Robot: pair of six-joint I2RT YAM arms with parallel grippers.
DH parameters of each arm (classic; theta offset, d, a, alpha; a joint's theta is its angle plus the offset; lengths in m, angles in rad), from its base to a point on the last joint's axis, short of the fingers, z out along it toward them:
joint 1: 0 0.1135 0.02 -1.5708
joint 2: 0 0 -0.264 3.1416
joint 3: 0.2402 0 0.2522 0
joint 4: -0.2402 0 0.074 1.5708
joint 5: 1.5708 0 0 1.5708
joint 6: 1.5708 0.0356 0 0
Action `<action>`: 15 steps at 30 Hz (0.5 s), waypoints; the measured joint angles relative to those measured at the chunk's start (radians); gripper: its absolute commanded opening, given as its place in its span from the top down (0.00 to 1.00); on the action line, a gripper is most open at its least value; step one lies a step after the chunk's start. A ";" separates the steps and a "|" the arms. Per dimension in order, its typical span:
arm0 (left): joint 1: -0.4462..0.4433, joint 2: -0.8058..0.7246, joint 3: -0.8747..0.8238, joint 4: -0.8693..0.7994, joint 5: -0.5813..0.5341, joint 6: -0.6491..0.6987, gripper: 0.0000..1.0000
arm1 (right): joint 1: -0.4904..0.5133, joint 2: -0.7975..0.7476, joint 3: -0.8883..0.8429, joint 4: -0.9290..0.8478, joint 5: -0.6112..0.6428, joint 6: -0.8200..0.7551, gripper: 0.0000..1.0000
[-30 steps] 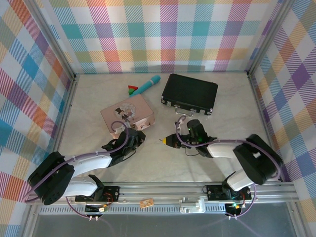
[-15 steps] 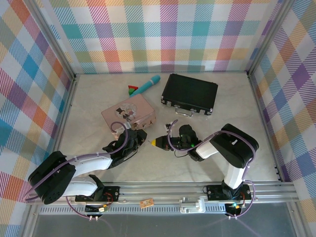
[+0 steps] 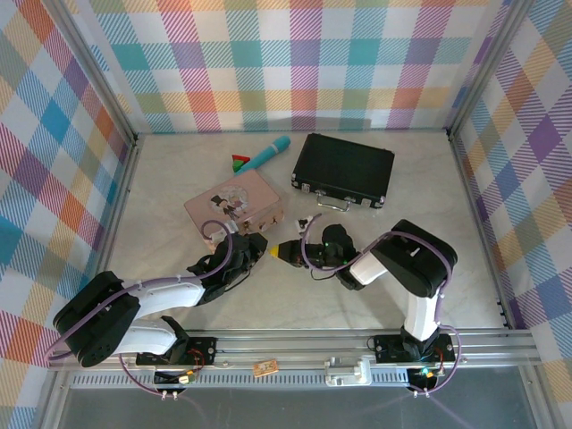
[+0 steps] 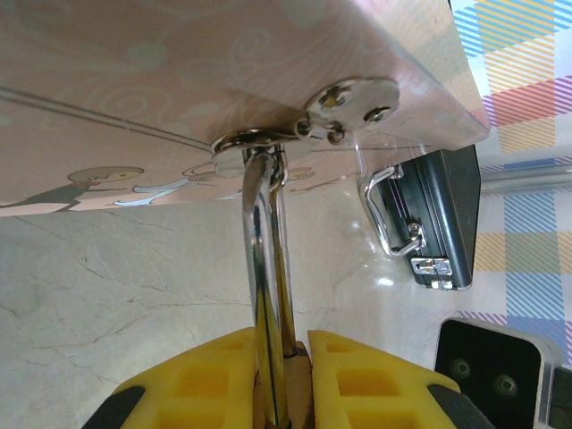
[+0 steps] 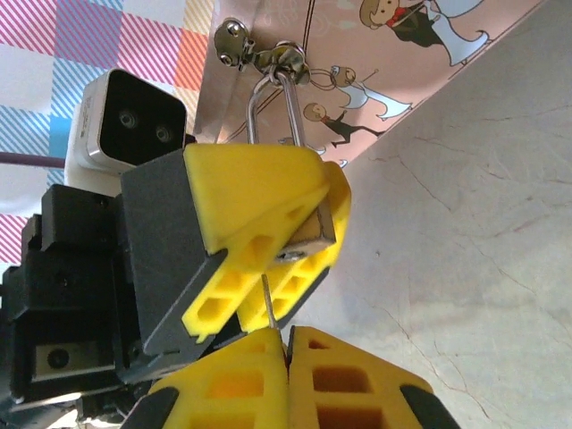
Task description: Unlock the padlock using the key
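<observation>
The brass padlock (image 4: 302,393) is clamped between the yellow fingers of my left gripper (image 4: 286,384), which is shut on its body. Its silver shackle (image 4: 266,268) runs up through the hasp of the pink tin (image 4: 134,98). In the right wrist view my right gripper (image 5: 288,335) is shut on the thin grey key (image 5: 271,299), whose blade points up at the padlock's (image 5: 313,234) underside. The blade's tip stops just short of it, slightly to one side. From above, the left gripper (image 3: 255,248) and the right gripper (image 3: 282,252) nearly meet, tip to tip, in front of the tin (image 3: 234,204).
A black case (image 3: 344,168) with a silver handle lies behind the right arm. A teal stick (image 3: 264,153) and small red and green pieces (image 3: 239,162) sit behind the tin. An orange-brown tag (image 3: 264,367) rests on the front rail. Checked walls enclose the table.
My right gripper has moved left with the key, from mid-table up to the left gripper's fingertips. The left gripper and the padlock have stayed almost still.
</observation>
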 measured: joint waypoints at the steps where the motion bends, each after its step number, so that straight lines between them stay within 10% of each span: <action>1: 0.000 0.000 0.000 0.000 -0.001 0.000 1.00 | 0.000 0.009 0.005 0.006 0.001 0.004 1.00; 15: -0.006 0.009 0.000 0.029 -0.004 0.000 1.00 | 0.000 0.043 0.016 0.050 0.007 0.051 1.00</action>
